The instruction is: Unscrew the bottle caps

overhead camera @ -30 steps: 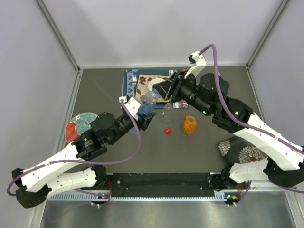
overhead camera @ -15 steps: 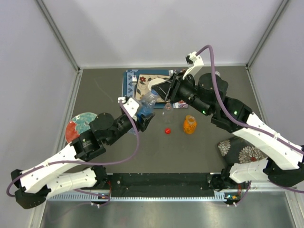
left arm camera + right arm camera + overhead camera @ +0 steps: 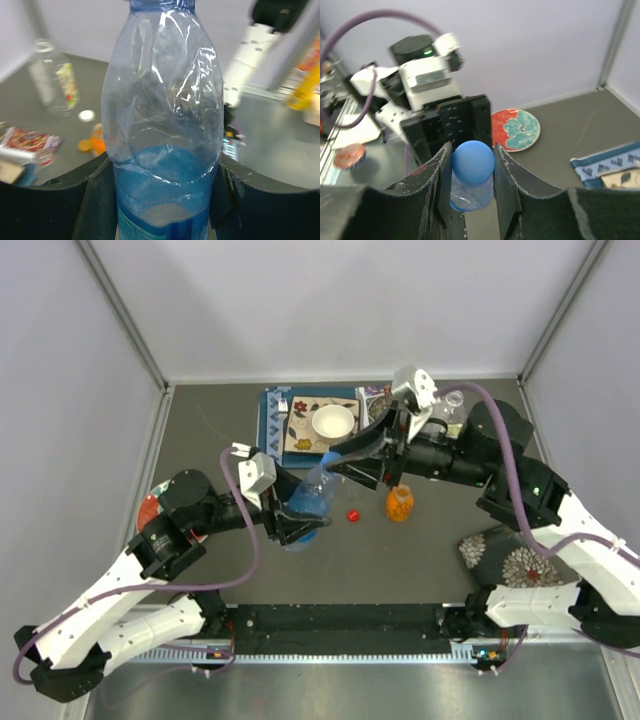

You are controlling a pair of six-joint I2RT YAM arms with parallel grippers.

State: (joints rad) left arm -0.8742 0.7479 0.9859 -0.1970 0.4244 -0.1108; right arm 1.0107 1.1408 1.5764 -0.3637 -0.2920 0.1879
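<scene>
Nearest, the left tool (image 3: 288,520) is clamped round the body of a clear bottle (image 3: 165,125), holding it tilted above the surface (image 3: 220,435). At the bottle's neck the right tool (image 3: 472,150) is closed on the blue cap (image 3: 473,159), which is not yet off. Beyond, a red cap (image 3: 353,515) lies loose. A white cap (image 3: 86,115) does too, near the far bottle (image 3: 452,403), which seems uncapped. Whether the orange bottle (image 3: 399,503) is capped I cannot tell.

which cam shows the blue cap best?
Right wrist: the blue cap sits full-on between the fingers of the right gripper. Left wrist cuts it off above the bottle; top view partly hides it behind that gripper.
</scene>
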